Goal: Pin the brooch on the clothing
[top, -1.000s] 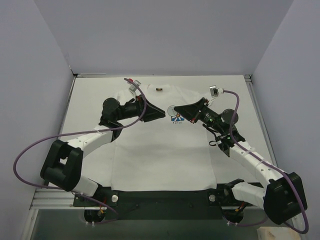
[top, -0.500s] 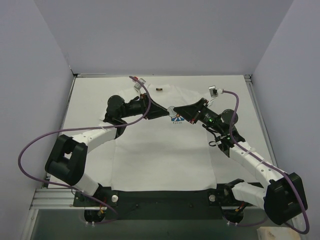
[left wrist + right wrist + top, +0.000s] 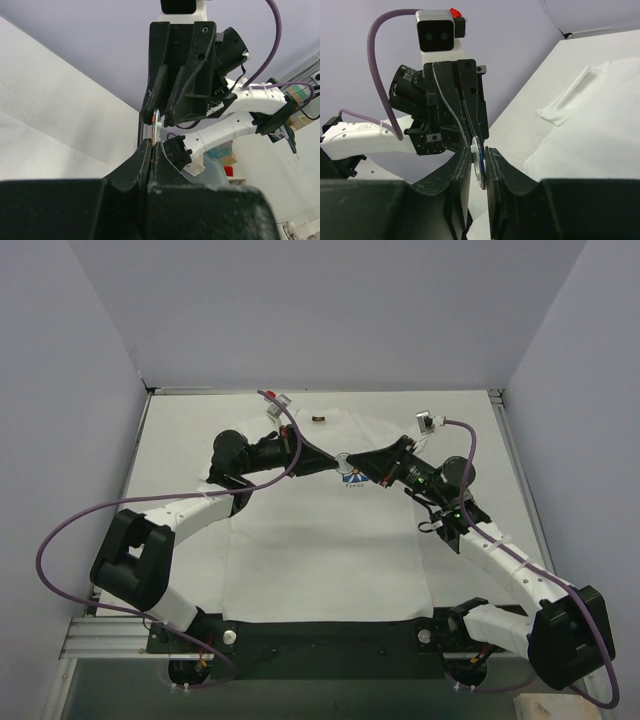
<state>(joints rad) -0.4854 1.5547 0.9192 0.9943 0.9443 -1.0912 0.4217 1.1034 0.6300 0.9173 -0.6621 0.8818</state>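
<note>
The right gripper [image 3: 479, 151] is letting go of the brooch [image 3: 479, 169], held edge-on in the air just above the blue print [image 3: 353, 480] of the white shirt [image 3: 330, 550], which lies flat on the table [image 3: 180, 430]. The left gripper [image 3: 151, 148] faces it tip to tip, its jaws drawn almost together at the brooch's rim. They pinch it.

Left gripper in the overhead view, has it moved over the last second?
Yes. The left gripper slid right across the T-shirt toward the blue print, nearly meeting the right gripper, which is letting go of a small disc.
</note>
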